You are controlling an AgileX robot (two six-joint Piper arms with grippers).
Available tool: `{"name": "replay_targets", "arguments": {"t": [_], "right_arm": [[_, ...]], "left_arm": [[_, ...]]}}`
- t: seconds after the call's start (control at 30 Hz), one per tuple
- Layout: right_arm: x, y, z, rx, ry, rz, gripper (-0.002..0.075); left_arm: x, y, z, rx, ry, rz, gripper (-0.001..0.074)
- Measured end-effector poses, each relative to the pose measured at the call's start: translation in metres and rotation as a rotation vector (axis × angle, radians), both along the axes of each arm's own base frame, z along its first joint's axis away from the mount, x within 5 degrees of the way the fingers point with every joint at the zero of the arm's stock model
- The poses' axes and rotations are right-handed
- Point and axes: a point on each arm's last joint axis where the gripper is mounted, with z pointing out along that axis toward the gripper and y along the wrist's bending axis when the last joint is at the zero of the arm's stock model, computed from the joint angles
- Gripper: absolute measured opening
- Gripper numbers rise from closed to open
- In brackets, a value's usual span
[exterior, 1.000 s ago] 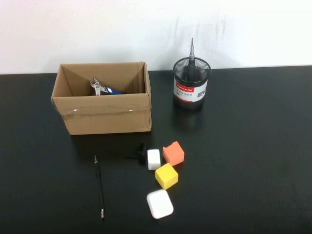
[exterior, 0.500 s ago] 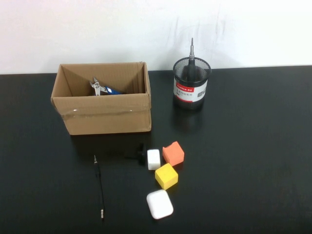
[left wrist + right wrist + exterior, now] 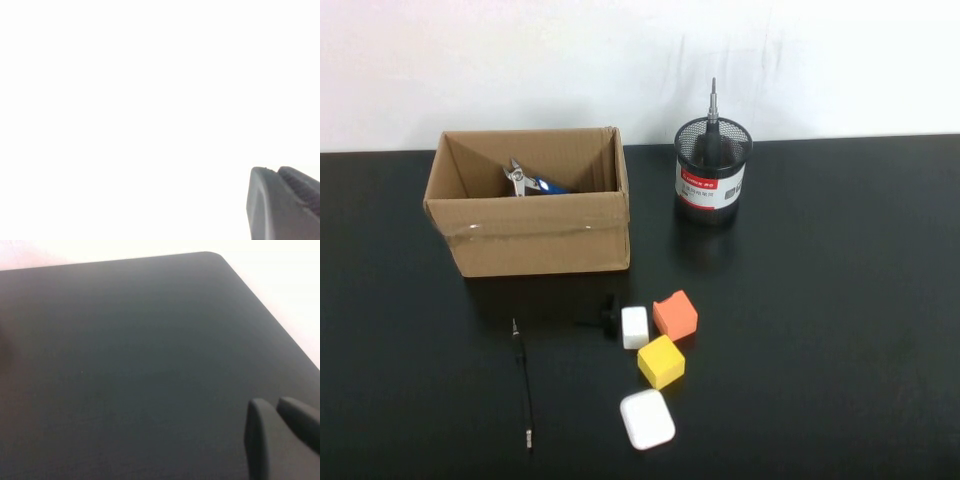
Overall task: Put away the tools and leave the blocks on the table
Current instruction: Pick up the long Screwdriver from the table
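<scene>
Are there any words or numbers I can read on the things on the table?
Mesh pen cup: a red and white label with print, too small and blurred to read.
Cardboard box: no writing shows.
Blocks, white case, and table: no writing shows.
Left tool and right tool: no markings show.
So nothing can be read.

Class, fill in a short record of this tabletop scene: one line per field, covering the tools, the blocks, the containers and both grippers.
pliers: inside cardboard box
screwdriver: upright in mesh cup
thin driver: lying on table, in front of the box
blocks: white, orange, yellow, clustered on table
white case: just nearer than the yellow block
left gripper: shut, empty, off the high view
right gripper: shut, empty, over bare table
</scene>
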Motion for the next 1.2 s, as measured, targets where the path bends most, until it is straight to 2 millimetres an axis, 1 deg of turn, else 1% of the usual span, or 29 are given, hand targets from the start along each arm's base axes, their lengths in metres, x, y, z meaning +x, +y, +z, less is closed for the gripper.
{"name": "replay_targets", "arguments": {"t": [0.1, 0.17, 0.23, 0.3, 0.4, 0.5, 0.6, 0.73, 0.8, 0.97, 1.03, 1.13, 1.2], "right_arm": [[0.0, 0.0, 0.0, 0.0, 0.0, 0.0, -0.0007], [0.0, 0.0, 0.0, 0.0, 0.0, 0.0, -0.0007], [0.0, 0.0, 0.0, 0.0, 0.0, 0.0, -0.0007], [0.0, 0.0, 0.0, 0.0, 0.0, 0.0, -0.0007], [0.0, 0.0, 0.0, 0.0, 0.0, 0.0, -0.0007], [0.0, 0.0, 0.0, 0.0, 0.0, 0.0, -0.0007], [0.0, 0.0, 0.0, 0.0, 0.0, 0.0, -0.0007], [0.0, 0.0, 0.0, 0.0, 0.0, 0.0, -0.0007], [0.0, 0.0, 0.0, 0.0, 0.0, 0.0, -0.0007], [0.0, 0.0, 0.0, 0.0, 0.0, 0.0, -0.0007], [0.0, 0.0, 0.0, 0.0, 0.0, 0.0, -0.0007], [0.0, 0.0, 0.0, 0.0, 0.0, 0.0, -0.0007], [0.0, 0.0, 0.0, 0.0, 0.0, 0.0, -0.0007]], "left_arm": [[-0.017, -0.005, 0.038, 0.122, -0.003, 0.047, -0.0004], [-0.019, -0.004, 0.058, 0.133, 0.062, 0.058, -0.0004], [-0.016, -0.003, 0.076, 0.115, 0.181, 0.052, -0.0004], [-0.003, -0.001, 0.084, 0.077, 0.391, 0.035, -0.0004], [0.019, 0.0, 0.077, 0.049, 0.71, 0.028, -0.0004], [0.038, 0.001, 0.065, 0.042, 0.899, 0.023, -0.0004], [0.053, -0.003, 0.056, 0.005, 1.02, -0.03, -0.0004], [0.079, -0.011, 0.041, 0.026, 1.231, -0.122, -0.0004], [0.096, -0.016, 0.036, 0.047, 1.352, -0.181, -0.0004], [0.14, -0.025, 0.032, 0.098, 1.6, -0.31, -0.0004], [0.158, -0.028, 0.028, 0.103, 1.664, -0.346, -0.0004], [0.185, -0.035, 0.017, 0.124, 1.742, -0.393, -0.0004], [0.2, -0.046, 0.007, 0.144, 1.779, -0.426, -0.0004]]}}
